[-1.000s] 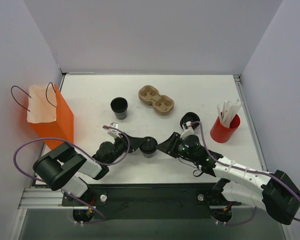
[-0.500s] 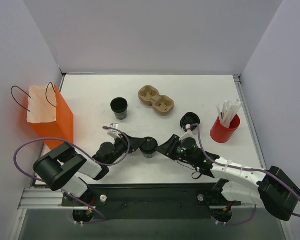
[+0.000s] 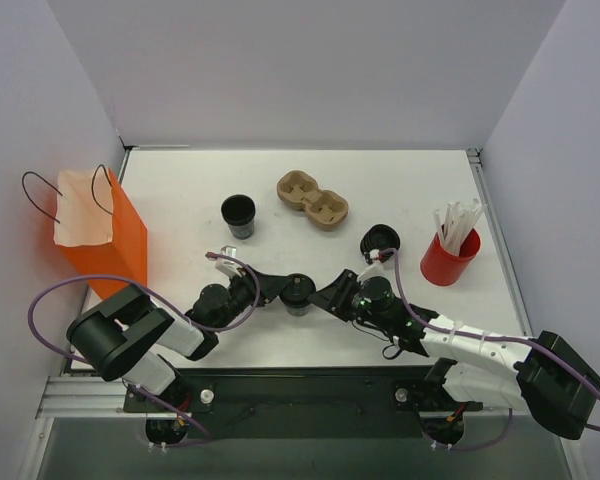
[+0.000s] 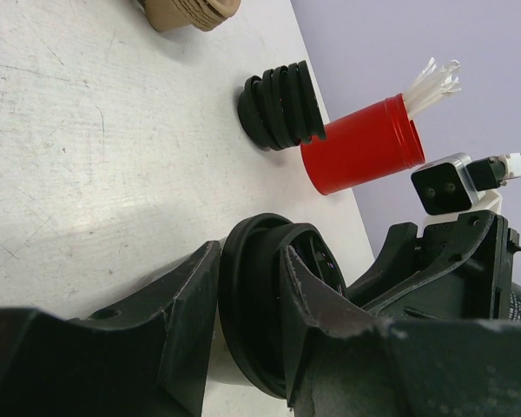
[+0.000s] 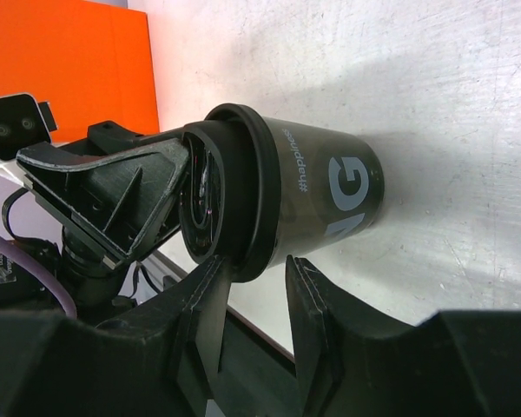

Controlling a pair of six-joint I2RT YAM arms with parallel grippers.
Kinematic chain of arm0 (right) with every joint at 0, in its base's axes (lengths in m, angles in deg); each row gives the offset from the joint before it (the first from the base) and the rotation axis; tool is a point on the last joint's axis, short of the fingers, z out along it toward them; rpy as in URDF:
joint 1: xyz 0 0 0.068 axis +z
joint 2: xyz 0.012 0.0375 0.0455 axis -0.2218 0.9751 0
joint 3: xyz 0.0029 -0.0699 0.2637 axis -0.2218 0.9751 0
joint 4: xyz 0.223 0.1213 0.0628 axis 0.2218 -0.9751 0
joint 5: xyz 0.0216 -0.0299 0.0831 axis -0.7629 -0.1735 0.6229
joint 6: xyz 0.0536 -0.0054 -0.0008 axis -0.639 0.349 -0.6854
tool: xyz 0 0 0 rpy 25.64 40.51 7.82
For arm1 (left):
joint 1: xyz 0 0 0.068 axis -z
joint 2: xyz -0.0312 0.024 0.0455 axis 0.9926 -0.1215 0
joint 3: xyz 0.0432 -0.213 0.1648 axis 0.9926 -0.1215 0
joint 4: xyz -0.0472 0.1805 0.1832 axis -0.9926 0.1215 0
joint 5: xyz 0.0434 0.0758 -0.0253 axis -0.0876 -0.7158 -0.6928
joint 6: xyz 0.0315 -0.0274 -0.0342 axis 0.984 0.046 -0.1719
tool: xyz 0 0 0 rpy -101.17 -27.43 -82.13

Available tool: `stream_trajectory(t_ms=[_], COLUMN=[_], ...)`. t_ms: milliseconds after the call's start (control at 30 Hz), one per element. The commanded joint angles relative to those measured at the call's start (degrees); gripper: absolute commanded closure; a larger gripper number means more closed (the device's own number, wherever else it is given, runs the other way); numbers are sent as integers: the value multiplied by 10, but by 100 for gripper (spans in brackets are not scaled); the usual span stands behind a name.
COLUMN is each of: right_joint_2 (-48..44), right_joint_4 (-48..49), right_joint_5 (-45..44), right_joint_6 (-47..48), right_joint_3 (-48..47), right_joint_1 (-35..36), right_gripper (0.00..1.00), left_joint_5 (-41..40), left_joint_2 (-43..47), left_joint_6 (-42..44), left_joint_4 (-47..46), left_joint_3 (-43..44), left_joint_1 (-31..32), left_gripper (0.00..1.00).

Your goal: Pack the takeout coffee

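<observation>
White table (image 3: 400, 180), walled on three sides. Orange bag (image 3: 115, 245) stands upright at the left edge, mouth open, two thin dark handles up. My two arms reach in from the near edge and meet at mid-table, closer to the near side.

Brown pulp cup carrier (image 3: 312, 200) with two wells lies toward the far side, near centre. Red cup (image 3: 446, 262) at the right holds white sticks (image 3: 458, 222). Lidless black cup (image 3: 238, 214) stands upright left of the carrier, well apart from the bag. Stack of black lids (image 3: 379, 240) sits just left of the red cup, tilted in my left wrist view.

The takeout coffee (image 3: 298, 291) stands upright on the table between my grippers, lid on, pale lettering on its side, well apart from the bag.

My left gripper (image 3: 278, 287) comes at it from the left. Its fingers (image 4: 187, 300) sit one on either side of the lid's rim, both against it: clenched on the takeout coffee at the lid.

My right gripper (image 3: 323, 293) comes from the right. Its fingers (image 5: 210, 300) bracket the near edge of the lid rim, one finger on the lid-top side and one on the cup-wall side. Can't tell whether they press it or only straddle it.
</observation>
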Motion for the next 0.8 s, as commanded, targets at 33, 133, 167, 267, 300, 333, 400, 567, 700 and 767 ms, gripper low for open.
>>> stream_trajectory(t_ms=[33,133,167,267,300,333,400,567,700,767], right_joint_2=[-27,-32,-32,-16,-6,0,14,33,44,47], right_joint_4=[8,-14,-12,8,14,20,38,43,51,50], right_joint_5=[-28,-39,-40,-40,-38,-34,-33,-32,-45,-67], right_joint_6=[0,2,2,-5,-6,-7,-8,-10,-23,-26], right_joint_3=[-8,-10,-8,1,2,3,4,-2,18,25], right_joint_1=[11,12,13,13,13,13,13,15,14,14], right_gripper=[66,66,66,66,66,66,66,67,71,74], left_joint_5=[18,17,17,17,17,17,17,17,17,16], left_joint_2=[-41,-40,-39,-41,-41,-41,-41,-43,-49,-56], left_joint_6=[61,62,62,61,61,60,59,55,50,48], left_joint_4=[264,266,267,267,267,267,267,261,252,244], left_joint_3=[-54,-53,-53,-53,-53,-53,-53,-55,-56,-59], left_joint_1=[13,13,13,13,12,13,13,12,15,18], left_gripper=[61,61,61,62,61,61,61,61,62,62])
